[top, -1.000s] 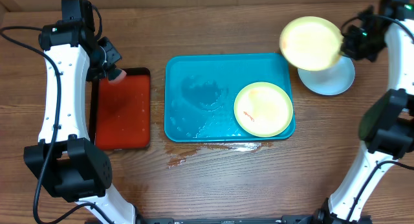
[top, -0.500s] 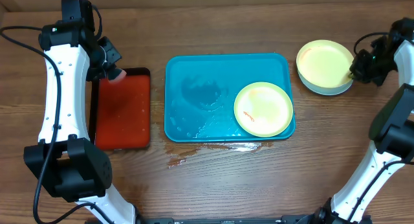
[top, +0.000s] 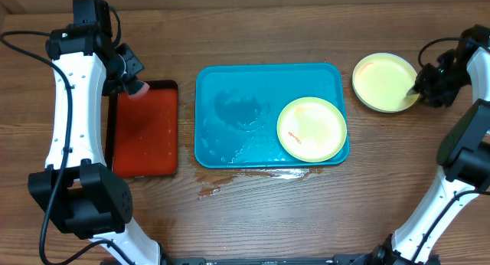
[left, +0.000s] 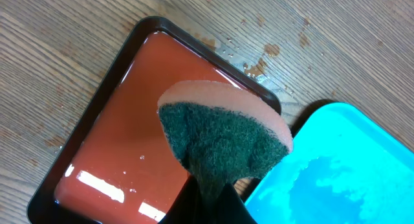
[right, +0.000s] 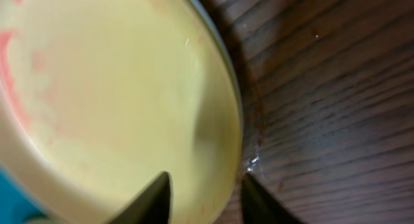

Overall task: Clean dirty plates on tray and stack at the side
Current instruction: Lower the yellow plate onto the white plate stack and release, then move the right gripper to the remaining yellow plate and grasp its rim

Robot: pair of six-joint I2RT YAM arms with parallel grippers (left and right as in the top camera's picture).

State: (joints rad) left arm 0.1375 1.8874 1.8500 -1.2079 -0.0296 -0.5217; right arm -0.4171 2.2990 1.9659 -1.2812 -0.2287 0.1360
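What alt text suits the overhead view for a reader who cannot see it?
A turquoise tray holds one smeared yellow-green plate; a second plate lies right of it, the right gripper at its rim. The left gripper holds a sponge above a red tray.

The pale yellow-green round plastic plate [top: 385, 83], held tilted in the air off the far right corner of the large turquoise rectangular plastic tray [top: 207, 81] a second ago, now lies flat on the light blue round plastic plate [right: 8, 197]. It covers that plate almost to the rim, where half a second ago a blue crescent showed along the near edge. The right gripper [top: 419, 88], clamped on the yellow-green plate until then, has stayed at its right edge and parted its fingers [right: 152, 198], one over the rim and one outside it.
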